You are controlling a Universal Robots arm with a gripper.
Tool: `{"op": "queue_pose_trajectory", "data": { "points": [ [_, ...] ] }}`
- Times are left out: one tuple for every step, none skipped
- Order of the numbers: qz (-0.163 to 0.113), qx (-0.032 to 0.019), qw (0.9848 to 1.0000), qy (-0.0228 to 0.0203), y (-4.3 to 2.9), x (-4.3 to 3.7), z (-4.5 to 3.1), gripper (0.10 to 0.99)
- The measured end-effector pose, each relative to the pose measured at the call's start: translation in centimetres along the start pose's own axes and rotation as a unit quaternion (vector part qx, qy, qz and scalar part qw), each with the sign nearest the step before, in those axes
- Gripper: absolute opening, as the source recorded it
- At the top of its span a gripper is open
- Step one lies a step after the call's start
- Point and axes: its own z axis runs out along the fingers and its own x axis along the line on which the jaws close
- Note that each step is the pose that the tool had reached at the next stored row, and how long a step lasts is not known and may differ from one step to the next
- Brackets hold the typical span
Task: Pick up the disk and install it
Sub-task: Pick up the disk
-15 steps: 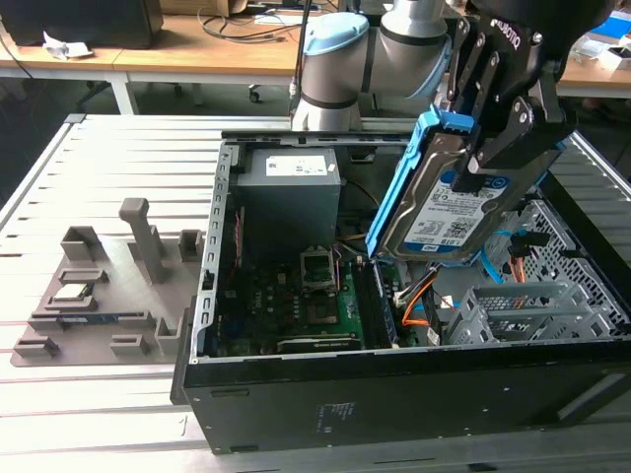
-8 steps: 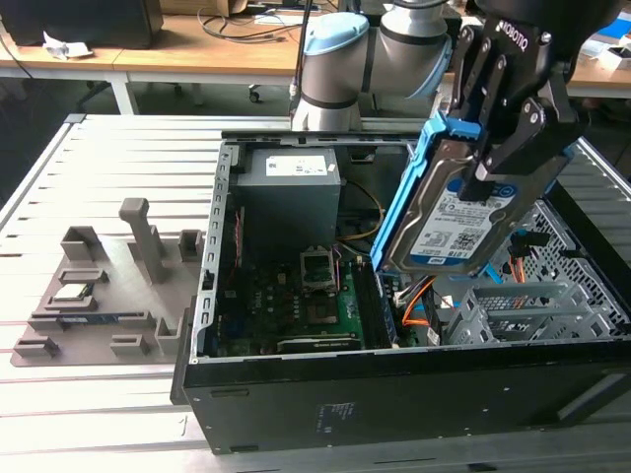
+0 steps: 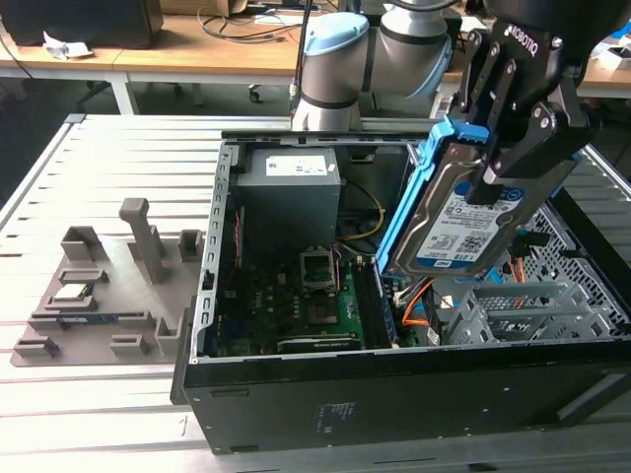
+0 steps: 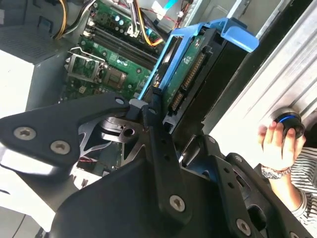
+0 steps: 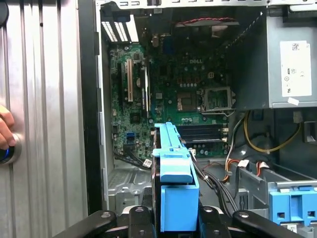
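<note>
The disk (image 3: 463, 219) is a silver-grey drive with a white and blue label and blue side rails. It hangs tilted above the open computer case (image 3: 394, 394), over the drive cage (image 3: 523, 310) at the exterior view's right. My black gripper (image 3: 513, 148) is shut on the disk from above. In the second wrist view the disk (image 4: 190, 74) shows its green circuit board and connector between the fingers (image 4: 153, 116). In the first wrist view the disk's blue rail (image 5: 173, 183) stands edge-on over the motherboard (image 5: 168, 99).
A grey power supply (image 3: 291, 197) sits at the back of the case. A grey fixture tray (image 3: 99, 296) holding a small silver chip (image 3: 74, 293) lies on the table at the exterior view's left. A person's hand (image 4: 277, 144) rests on a round button beside the case.
</note>
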Motion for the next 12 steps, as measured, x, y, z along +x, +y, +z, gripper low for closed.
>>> {"op": "queue_pose_trajectory", "data": {
  "points": [
    [0.000,0.0000,1.0000,0.0004,-0.34,-0.01,0.01,0.365],
    [0.000,0.0000,1.0000,0.0012,-0.74,-0.02,0.01,0.365],
    [0.000,0.0000,1.0000,0.0017,-1.04,-0.03,0.00,0.365],
    [0.000,0.0000,1.0000,0.0022,-1.48,-0.04,0.00,0.365],
    [0.000,-0.0002,1.0000,0.0025,-2.00,-0.06,0.00,0.365],
    [0.000,-0.0003,1.0000,0.0028,-2.43,-0.07,0.00,0.365],
    [0.000,-0.0007,1.0000,0.0035,-3.30,-0.09,0.00,0.365],
    [0.000,-0.0009,1.0000,0.0040,-3.95,-0.12,0.00,0.365],
    [0.000,-0.0012,1.0000,0.0049,-4.78,-0.14,0.01,0.365],
    [0.000,-0.0014,1.0000,0.0053,-5.17,-0.15,0.00,0.365],
    [0.000,-0.0015,1.0000,0.0057,-5.58,-0.16,0.00,0.365],
    [0.000,-0.0017,1.0000,0.0061,-5.94,-0.17,0.01,0.365]
  ]
}}
